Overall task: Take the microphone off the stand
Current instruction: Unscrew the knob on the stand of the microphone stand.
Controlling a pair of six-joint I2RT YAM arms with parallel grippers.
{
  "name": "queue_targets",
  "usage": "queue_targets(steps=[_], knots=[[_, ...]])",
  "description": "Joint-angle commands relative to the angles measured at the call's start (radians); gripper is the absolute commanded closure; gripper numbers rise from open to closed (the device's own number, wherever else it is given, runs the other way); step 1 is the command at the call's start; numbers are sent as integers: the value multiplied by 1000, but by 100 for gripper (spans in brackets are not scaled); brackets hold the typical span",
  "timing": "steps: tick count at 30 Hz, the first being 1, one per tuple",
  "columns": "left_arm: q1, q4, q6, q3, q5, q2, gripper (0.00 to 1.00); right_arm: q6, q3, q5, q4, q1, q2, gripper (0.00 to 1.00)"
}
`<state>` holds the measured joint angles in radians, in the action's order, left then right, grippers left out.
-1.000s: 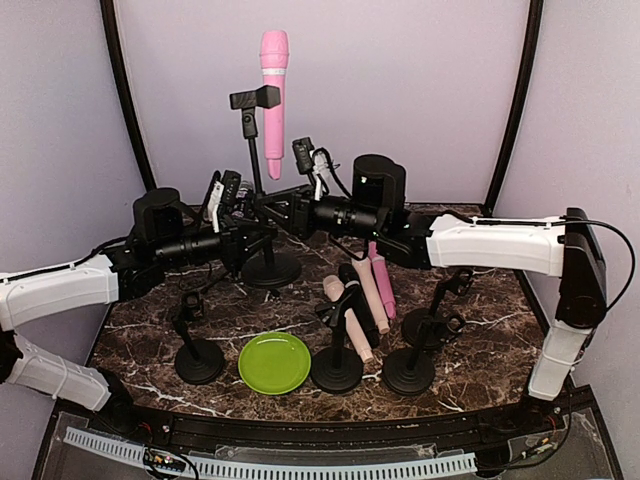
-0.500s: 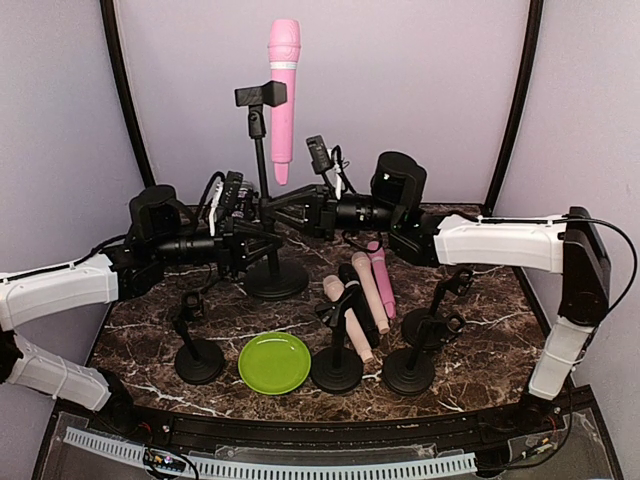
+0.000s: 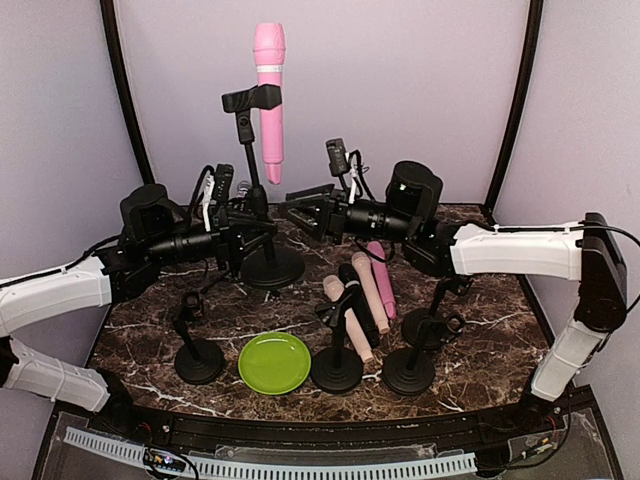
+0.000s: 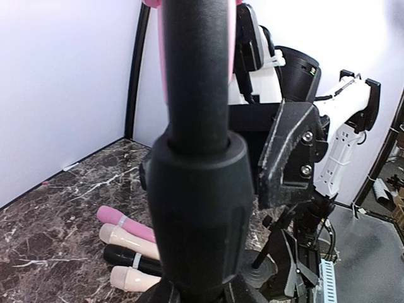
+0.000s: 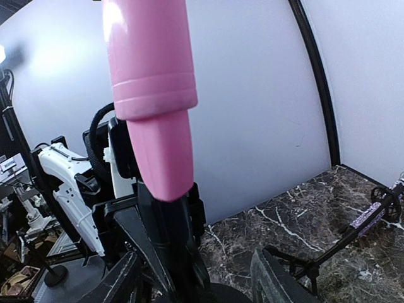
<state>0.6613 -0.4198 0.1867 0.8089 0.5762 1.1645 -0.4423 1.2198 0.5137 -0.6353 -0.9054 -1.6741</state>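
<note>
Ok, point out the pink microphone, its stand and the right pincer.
pink microphone (image 3: 271,125): top view, on the handle below the clip.
stand (image 3: 275,270): top view, on its round base.
right pincer (image 3: 296,204): top view, midway between its open fingertips.

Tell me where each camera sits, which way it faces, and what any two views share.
Top external: above and behind the bases, looking down on the table; both arms, left gripper and right gripper show.
Left wrist: on the left arm, facing the stand it clamps; one own finger shows.
Right wrist: on the right arm, facing the pink microphone; own open fingers show.
Shared: both wrist views show the stand.
</note>
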Motion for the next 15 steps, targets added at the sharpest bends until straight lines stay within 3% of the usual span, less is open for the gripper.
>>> queue_targets(steps=[1,7,15], knots=[[-2,-54,-34,2,-149,-55,100,28,-23,-158,-20,-39,32,39],[-2,-44,-42,0,-176,-53,100,65,29,-251,51,-82,7,46],[-3,-52,-42,1,-148,-41,100,122,143,-266,142,-105,-50,45]])
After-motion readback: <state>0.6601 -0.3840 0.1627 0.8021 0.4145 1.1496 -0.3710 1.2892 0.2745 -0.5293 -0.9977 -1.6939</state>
